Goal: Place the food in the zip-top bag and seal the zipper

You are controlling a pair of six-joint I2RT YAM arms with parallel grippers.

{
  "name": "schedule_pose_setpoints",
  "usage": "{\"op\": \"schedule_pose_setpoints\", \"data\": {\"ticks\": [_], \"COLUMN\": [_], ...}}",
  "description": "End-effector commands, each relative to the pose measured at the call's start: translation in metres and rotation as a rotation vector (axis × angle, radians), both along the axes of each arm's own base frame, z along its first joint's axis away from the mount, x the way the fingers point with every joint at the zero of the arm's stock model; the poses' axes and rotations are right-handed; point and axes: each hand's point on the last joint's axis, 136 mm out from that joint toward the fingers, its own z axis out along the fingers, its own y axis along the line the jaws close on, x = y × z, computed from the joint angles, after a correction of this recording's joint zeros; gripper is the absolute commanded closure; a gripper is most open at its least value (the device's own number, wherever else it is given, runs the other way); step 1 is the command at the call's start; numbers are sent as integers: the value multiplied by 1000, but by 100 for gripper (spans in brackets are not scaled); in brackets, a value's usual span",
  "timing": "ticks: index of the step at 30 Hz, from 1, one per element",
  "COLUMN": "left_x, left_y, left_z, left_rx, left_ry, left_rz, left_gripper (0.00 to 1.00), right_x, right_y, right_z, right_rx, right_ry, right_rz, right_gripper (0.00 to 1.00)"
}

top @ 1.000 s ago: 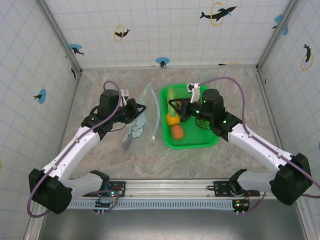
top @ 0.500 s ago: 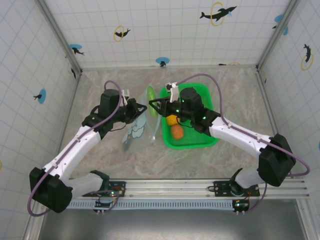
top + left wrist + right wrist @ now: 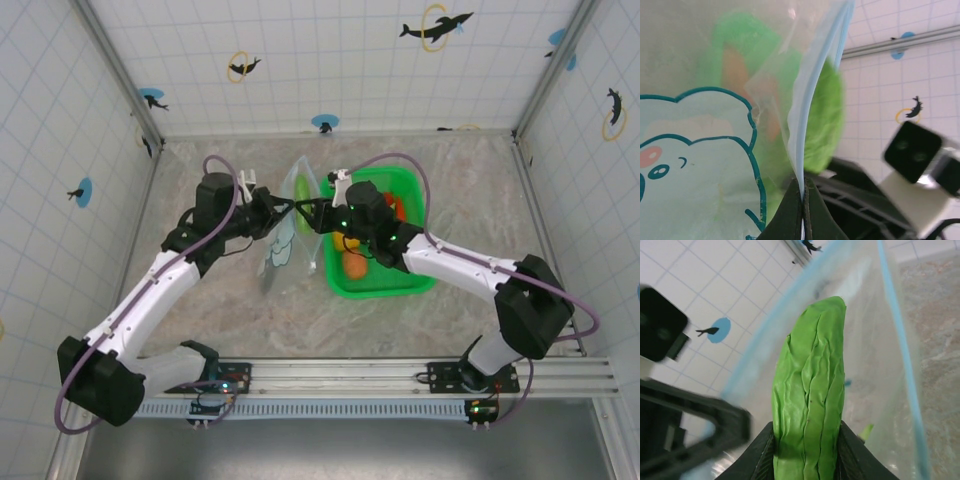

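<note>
Right gripper [image 3: 806, 442] holds green vegetable [image 3: 810, 380] at bag [image 3: 283, 250]; left gripper [image 3: 802, 196] pinches zipper [image 3: 795, 142]

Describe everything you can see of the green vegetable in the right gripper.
The green vegetable is an elongated bright green toy with lengthwise wrinkles and a blunt rounded tip, matte and soft-looking. The right gripper clamps its lower end between dark fingers, tip pointing away from the wrist. It pokes at the open mouth of the clear zip-top bag, ringed by the light blue zipper; contact with the plastic cannot be told.
</note>
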Motion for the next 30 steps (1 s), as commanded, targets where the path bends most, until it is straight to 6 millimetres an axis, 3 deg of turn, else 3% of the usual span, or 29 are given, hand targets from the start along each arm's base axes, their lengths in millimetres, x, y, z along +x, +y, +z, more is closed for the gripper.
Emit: {"op": "schedule_pose_setpoints", "data": {"ticks": [1, 3, 8, 11, 18, 30], "left_x": [5, 6, 6, 6, 4, 2], "left_y": [0, 1, 2, 4, 8, 14], "left_z": [35, 35, 30, 27, 23, -2], "left_rx": [-49, -45, -11, 7, 45, 129], "left_ry": [-91, -95, -94, -92, -91, -46], "left_rz": [18, 21, 16, 20, 24, 26], "left_gripper": [100, 100, 100, 100, 100, 100], "right_x": [0, -3, -5, -3, -2, -7], "right_y": [-8, -8, -14, -19, -23, -18], "right_z": [-17, -21, -23, -18, -6, 40], "right_rx": [-39, -50, -104, -113, -123, -109], "right_ry": [32, 45, 41, 28, 2, -59], "right_rz": [-43, -30, -33, -41, -35, 54], "right_gripper": [73, 69, 34, 25, 25, 28]}}
